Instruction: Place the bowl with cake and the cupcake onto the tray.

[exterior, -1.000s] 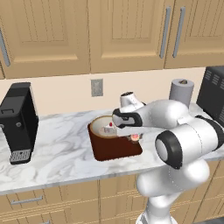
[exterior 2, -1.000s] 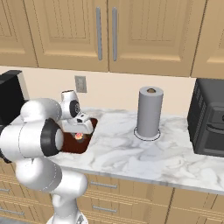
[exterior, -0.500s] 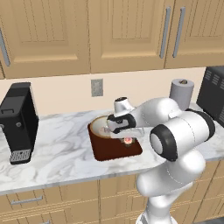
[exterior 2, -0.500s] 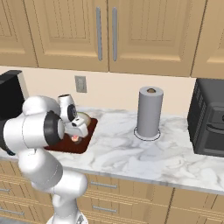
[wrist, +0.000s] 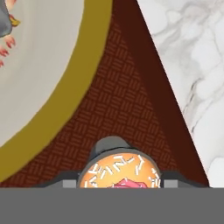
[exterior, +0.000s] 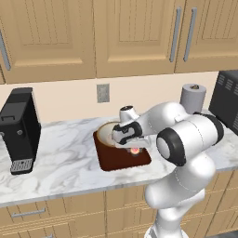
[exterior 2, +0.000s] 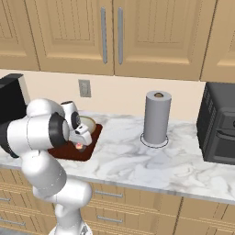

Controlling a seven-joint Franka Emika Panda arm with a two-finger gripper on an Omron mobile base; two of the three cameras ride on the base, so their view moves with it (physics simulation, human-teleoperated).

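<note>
The dark-brown tray [exterior: 116, 160] lies on the marble counter, and the tan bowl with cake [exterior: 108, 132] rests on its far left part. In the hand view the bowl's rim [wrist: 87, 78] curves across the upper left, above the tray's woven floor [wrist: 127, 100]. My gripper [exterior: 133, 145] hangs low over the tray's near right part, shut on the cupcake [exterior: 135, 150]. The cupcake [wrist: 120, 171] sits between the two finger tips [wrist: 168, 177], at or just above the tray floor. From the right base view, the cupcake [exterior 2: 80, 146] shows under the gripper [exterior 2: 82, 139] on the tray [exterior 2: 69, 152].
A black coffee machine [exterior: 21, 128] stands at the counter's left. To the right are a paper towel roll [exterior 2: 156, 117] and a black toaster oven [exterior 2: 220, 124]. Bare marble [wrist: 192, 65] borders the tray's edge. Wall cabinets hang overhead.
The gripper has come down and slightly left with the cupcake, from above the tray to just over its floor. The bowl and tray have not moved.
</note>
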